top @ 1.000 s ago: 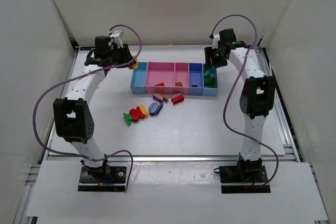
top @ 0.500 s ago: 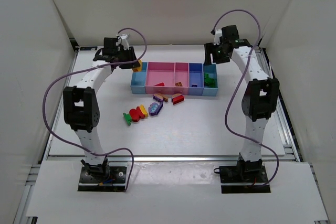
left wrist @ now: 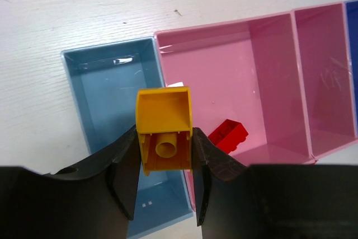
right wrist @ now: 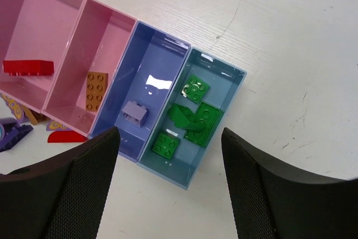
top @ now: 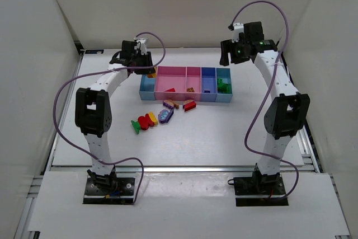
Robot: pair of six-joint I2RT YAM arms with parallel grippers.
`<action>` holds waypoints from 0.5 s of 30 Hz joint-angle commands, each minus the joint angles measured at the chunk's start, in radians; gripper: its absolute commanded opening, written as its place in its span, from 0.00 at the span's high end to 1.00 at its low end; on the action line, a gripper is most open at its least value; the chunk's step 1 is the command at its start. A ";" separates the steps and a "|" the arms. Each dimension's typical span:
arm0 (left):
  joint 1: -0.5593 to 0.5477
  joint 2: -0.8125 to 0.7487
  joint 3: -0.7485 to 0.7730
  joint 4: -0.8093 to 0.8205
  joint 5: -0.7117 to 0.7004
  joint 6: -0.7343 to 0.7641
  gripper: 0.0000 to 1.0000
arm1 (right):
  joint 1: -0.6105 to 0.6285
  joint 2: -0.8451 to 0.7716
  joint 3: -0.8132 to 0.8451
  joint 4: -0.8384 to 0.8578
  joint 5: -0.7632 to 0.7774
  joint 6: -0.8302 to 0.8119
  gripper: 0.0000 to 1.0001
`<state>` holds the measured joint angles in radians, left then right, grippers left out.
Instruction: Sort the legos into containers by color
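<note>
My left gripper (left wrist: 165, 158) is shut on a yellow lego (left wrist: 164, 110), held above the light blue container (left wrist: 106, 104) at the left end of the row (top: 184, 67), close to its wall with the pink container (left wrist: 235, 71). In the top view that gripper (top: 146, 70) hangs over the row's left end. My right gripper (right wrist: 170, 155) is open and empty, high above the right-end container (right wrist: 222, 85), where several green legos (right wrist: 196, 116) lie. A red brick (right wrist: 28, 67), an orange brick (right wrist: 97, 90) and a purple brick (right wrist: 135, 113) lie in the other containers.
Loose legos lie on the white table in front of the row: a green, red, yellow and purple cluster (top: 151, 120), a red piece (top: 189, 104) and a purple-orange piece (top: 170, 103). White walls close in the table on three sides.
The left arm carried the yellow lego rightward to above the light blue container. The right gripper lifted up and back from the green container, jaws spreading wider.
</note>
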<state>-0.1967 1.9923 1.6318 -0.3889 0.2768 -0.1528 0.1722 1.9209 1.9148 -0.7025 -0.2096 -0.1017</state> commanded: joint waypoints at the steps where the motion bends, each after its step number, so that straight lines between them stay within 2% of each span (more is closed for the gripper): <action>1: 0.005 -0.020 0.017 0.007 -0.056 0.013 0.76 | 0.001 -0.025 -0.011 0.012 -0.025 -0.023 0.23; 6: 0.009 -0.036 -0.006 0.019 -0.088 0.013 0.78 | 0.003 -0.020 -0.007 0.011 -0.037 -0.023 0.23; 8: 0.010 -0.038 -0.007 0.013 -0.097 0.018 0.76 | 0.003 -0.016 -0.002 0.011 -0.043 -0.029 0.23; 12: 0.010 -0.036 -0.006 -0.001 -0.126 0.021 0.57 | 0.007 -0.013 0.003 0.005 -0.059 -0.059 0.23; 13: 0.010 -0.036 -0.003 -0.001 -0.131 0.021 0.49 | 0.013 -0.014 0.000 0.001 -0.068 -0.065 0.23; 15: 0.010 -0.038 -0.006 -0.005 -0.131 0.019 0.44 | 0.015 -0.016 -0.008 0.001 -0.085 -0.094 0.24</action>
<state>-0.1898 1.9923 1.6295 -0.3893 0.1688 -0.1387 0.1787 1.9209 1.9018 -0.7063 -0.2508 -0.1467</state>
